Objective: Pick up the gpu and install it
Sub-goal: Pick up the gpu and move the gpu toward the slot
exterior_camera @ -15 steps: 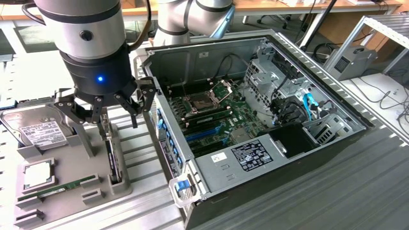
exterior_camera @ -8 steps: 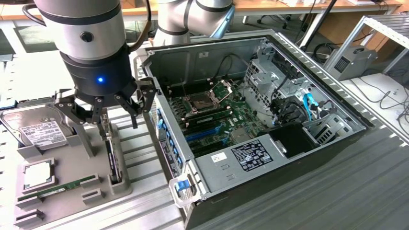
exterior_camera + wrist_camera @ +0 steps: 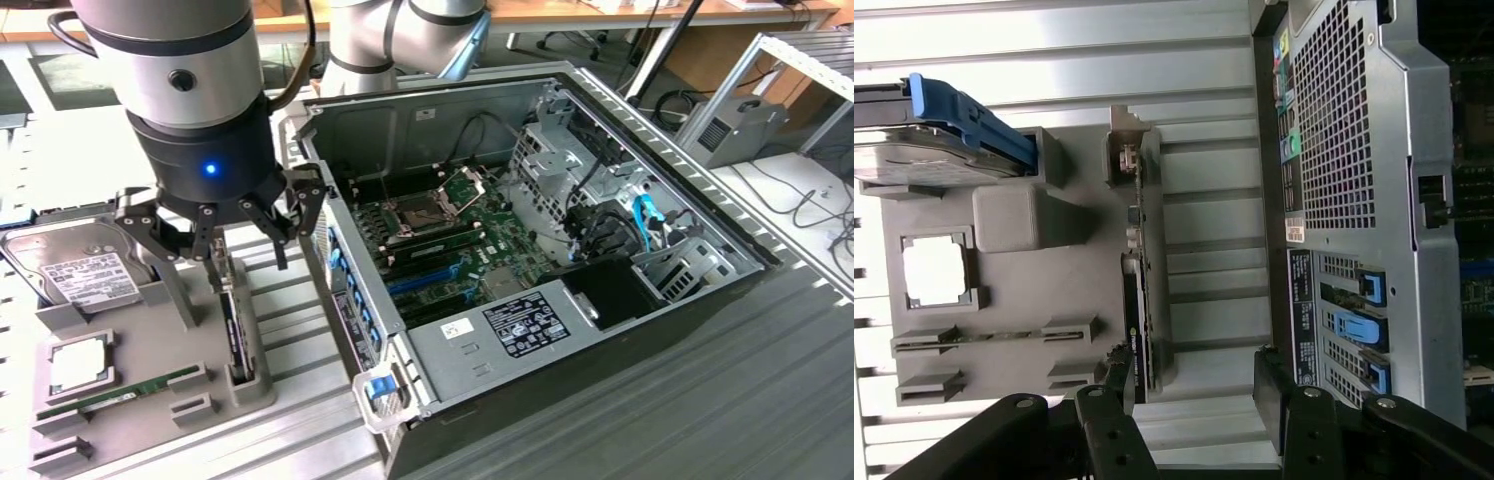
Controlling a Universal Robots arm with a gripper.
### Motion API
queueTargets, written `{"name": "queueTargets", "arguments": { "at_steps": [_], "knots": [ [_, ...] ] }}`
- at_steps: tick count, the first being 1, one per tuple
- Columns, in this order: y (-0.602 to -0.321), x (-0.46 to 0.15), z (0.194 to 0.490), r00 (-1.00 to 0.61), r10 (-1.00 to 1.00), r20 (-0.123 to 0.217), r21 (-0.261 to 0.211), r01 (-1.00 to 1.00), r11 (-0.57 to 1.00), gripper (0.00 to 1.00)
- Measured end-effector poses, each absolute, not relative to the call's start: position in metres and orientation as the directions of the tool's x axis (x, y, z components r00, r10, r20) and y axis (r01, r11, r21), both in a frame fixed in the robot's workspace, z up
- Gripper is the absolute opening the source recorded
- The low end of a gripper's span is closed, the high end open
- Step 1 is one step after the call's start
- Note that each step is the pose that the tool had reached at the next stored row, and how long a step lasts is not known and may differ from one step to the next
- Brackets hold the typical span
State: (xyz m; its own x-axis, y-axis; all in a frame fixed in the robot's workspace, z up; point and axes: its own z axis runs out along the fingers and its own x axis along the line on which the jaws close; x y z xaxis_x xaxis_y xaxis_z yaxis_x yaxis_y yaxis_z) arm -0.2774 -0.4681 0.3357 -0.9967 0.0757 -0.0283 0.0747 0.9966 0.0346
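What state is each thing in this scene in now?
Thin black GPU card with silver bracket: upright on edge in grey plastic holder, not picked up.
Black multi-finger gripper: open, over the card, holding nothing.
Grey metal computer case: side panel off, interior exposed.
Silver labelled hard drive: resting in holder.
Narrow green RAM stick: lying in holder.

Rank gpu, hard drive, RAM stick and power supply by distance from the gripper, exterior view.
1. gpu, on edge in the holder, right under the open gripper.
2. hard drive, exterior view's left.
3. RAM stick, behind the holder's empty front row.
4. power supply, inside the case, exterior view's right.
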Motion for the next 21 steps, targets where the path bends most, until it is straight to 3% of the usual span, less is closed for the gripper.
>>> {"name": "queueTargets", "arguments": {
  "at_steps": [21],
  "knots": [
    [-0.4681,-0.2774,0.3316,-0.997,0.076,-0.028,0.035,0.075,0.997,0.60]
  ]
}}
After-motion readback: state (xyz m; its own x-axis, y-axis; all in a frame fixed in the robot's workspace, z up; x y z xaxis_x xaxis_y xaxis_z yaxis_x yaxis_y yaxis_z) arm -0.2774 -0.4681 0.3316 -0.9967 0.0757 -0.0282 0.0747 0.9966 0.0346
